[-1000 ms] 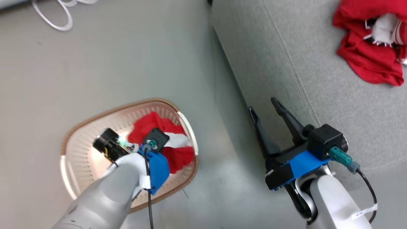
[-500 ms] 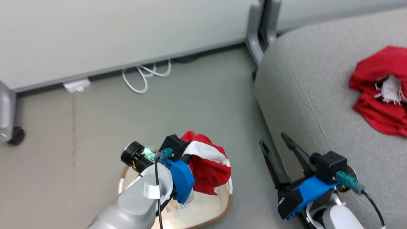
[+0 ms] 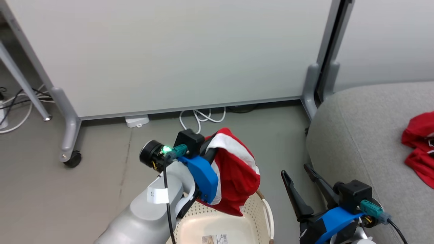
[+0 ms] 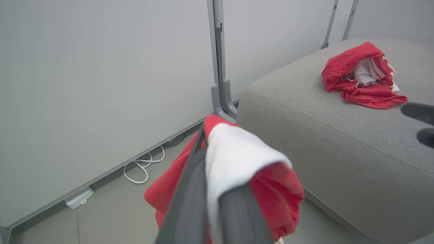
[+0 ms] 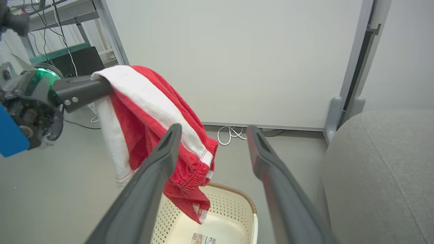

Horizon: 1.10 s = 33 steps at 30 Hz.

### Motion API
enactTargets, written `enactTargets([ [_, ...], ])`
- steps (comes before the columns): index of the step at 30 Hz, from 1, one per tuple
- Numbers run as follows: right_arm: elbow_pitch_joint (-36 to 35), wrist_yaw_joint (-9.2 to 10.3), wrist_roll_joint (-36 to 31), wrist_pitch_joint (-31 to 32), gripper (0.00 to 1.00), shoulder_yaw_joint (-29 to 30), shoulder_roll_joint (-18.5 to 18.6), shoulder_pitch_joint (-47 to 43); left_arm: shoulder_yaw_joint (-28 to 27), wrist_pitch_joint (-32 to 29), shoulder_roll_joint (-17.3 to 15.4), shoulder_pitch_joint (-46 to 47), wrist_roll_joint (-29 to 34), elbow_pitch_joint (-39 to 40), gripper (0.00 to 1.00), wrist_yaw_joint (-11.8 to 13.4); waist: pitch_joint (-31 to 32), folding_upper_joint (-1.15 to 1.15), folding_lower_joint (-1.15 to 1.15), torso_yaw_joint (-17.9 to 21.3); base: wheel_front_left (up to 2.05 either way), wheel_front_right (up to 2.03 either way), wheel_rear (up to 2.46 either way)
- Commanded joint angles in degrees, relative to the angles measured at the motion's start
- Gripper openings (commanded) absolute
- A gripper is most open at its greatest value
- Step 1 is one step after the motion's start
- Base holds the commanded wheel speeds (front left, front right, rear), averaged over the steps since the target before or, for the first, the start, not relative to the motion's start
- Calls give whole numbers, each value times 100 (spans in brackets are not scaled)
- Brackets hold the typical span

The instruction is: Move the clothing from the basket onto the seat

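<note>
My left gripper (image 3: 213,146) is shut on a red garment with a white band (image 3: 237,176), held up in the air above the cream basket (image 3: 268,210). The cloth drapes over the fingers (image 4: 193,176) and hides their tips; its lower hem hangs just over the basket's rim (image 5: 251,206). The basket's inside shows bare but for a label. To the right lies the grey seat (image 3: 366,135), where a second red garment (image 3: 418,145) sits crumpled with white and printed parts showing (image 4: 362,78). My right gripper (image 3: 295,170) stands open and empty beside the seat's near edge, its fingers (image 5: 159,169) spread wide.
A pale partition wall on grey legs stands behind, with a caster wheel (image 3: 73,159) at the left. White cables (image 3: 201,117) and a small white box (image 3: 136,121) lie on the grey floor at its foot. A desk frame with wires (image 5: 51,20) stands far left.
The head camera has tilted up, bringing the wall into view. My left gripper has lifted the red garment out of the basket and higher. The right gripper stays open.
</note>
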<state>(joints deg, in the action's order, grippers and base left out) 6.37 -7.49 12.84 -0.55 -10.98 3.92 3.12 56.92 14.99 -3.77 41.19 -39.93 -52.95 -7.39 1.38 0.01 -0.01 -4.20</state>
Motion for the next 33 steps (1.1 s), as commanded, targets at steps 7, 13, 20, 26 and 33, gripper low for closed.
enactTargets([
  [7, -38, -1, 9, 73, 100, -34, -55, -205, -108, -16, 60, 367, -296, 253, 0, -4, 202, -1, 1, -280, 0, 0, 0],
  [13, -49, -1, -57, 126, 100, -86, -71, -234, -36, -173, 81, 575, -579, 487, 0, -8, 227, -1, 1, -360, 0, 0, 0],
  [20, -46, -1, -71, 132, 100, -117, -80, -236, 66, -232, 87, 615, -706, 526, 0, -8, 219, -1, 1, -351, 0, 0, 0],
  [26, -1, -1, -82, 101, 100, -118, -89, -192, 176, -284, 88, 548, -811, 539, 0, -8, 186, -1, 1, -311, 0, 0, 0],
  [33, 316, -1, -56, 194, 100, -370, -93, 190, 302, -272, 88, 577, -910, 629, 0, -6, 99, -1, 1, -301, 0, 0, 0],
])
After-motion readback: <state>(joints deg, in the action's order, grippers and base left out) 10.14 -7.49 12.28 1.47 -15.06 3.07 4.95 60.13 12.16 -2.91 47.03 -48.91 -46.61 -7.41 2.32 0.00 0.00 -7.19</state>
